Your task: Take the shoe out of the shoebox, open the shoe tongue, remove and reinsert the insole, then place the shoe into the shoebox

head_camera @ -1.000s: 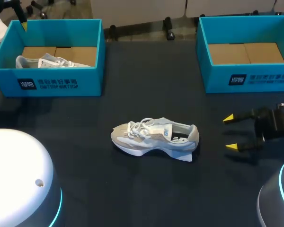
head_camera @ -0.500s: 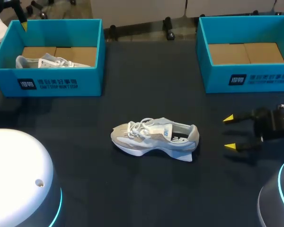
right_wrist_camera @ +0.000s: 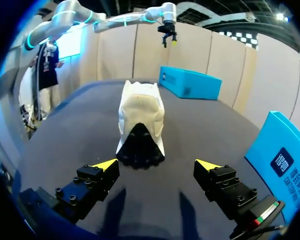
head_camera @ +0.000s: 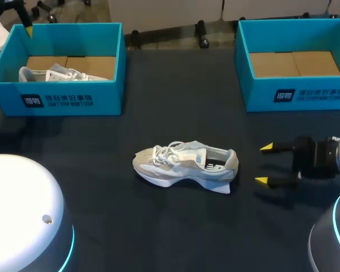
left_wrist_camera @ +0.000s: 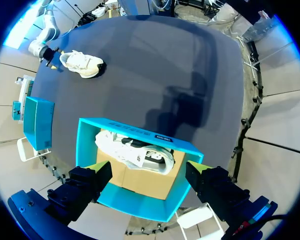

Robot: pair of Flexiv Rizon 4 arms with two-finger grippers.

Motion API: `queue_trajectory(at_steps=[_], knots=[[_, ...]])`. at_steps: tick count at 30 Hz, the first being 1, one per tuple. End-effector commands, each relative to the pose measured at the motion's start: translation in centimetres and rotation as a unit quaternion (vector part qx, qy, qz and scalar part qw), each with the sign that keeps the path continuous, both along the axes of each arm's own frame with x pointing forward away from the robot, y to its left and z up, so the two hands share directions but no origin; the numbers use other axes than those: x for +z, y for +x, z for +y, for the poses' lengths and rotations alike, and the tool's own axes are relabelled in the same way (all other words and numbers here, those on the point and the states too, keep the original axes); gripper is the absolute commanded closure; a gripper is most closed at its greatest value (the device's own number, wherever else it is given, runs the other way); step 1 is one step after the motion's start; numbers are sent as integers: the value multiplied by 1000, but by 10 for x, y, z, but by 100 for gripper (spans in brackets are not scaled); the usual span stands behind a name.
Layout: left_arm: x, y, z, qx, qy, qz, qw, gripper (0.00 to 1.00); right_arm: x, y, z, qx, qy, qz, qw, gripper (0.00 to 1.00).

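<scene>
A white and beige shoe (head_camera: 184, 164) stands on the dark table, toe to the left and heel to the right. My right gripper (head_camera: 264, 164) is low over the table just right of the heel, open and empty. In the right wrist view the shoe's heel (right_wrist_camera: 140, 125) lies a short way ahead of the open right gripper (right_wrist_camera: 156, 165). My left gripper (left_wrist_camera: 147, 167) hangs open high above the left blue shoebox (left_wrist_camera: 92, 145), which holds a second white shoe (left_wrist_camera: 135, 152). In the head view that box (head_camera: 62, 99) stands at the back left with my left gripper (head_camera: 10, 35) over its far corner.
A second blue shoebox (head_camera: 294, 96) stands at the back right with only cardboard in it. Two white rounded arm bases (head_camera: 22, 215) fill the front corners. Dark table surface lies between the shoe and both boxes.
My right gripper has moved left, closer to the shoe's heel, still open. The shoe and the left arm have not moved.
</scene>
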State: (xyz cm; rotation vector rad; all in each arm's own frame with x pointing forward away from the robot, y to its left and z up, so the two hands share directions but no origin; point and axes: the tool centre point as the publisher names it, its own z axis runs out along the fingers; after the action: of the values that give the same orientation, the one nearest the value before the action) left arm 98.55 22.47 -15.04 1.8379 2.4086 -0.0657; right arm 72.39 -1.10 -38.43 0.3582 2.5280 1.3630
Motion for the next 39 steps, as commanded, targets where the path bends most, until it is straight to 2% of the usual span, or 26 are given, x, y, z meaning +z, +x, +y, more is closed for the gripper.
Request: queue_trajectory(at_steps=[1, 7, 16, 24, 39], knots=[[0, -1, 0, 1, 1, -1, 1000, 0, 1, -9, 13, -60, -12, -25, 998, 0], [0, -1, 0, 1, 1, -1, 1000, 0, 0, -10, 23, -95, -21, -37, 995, 0], [0, -1, 0, 1, 1, -1, 1000, 0, -5, -15, 35, -157, -16, -34, 987, 0], [0, -1, 0, 1, 1, -1, 1000, 0, -7, -8, 46, -134, -10, -31, 990, 0], [0, -1, 0, 1, 1, -1, 1000, 0, -10, 0, 50, -85, -11, -7, 996, 0]])
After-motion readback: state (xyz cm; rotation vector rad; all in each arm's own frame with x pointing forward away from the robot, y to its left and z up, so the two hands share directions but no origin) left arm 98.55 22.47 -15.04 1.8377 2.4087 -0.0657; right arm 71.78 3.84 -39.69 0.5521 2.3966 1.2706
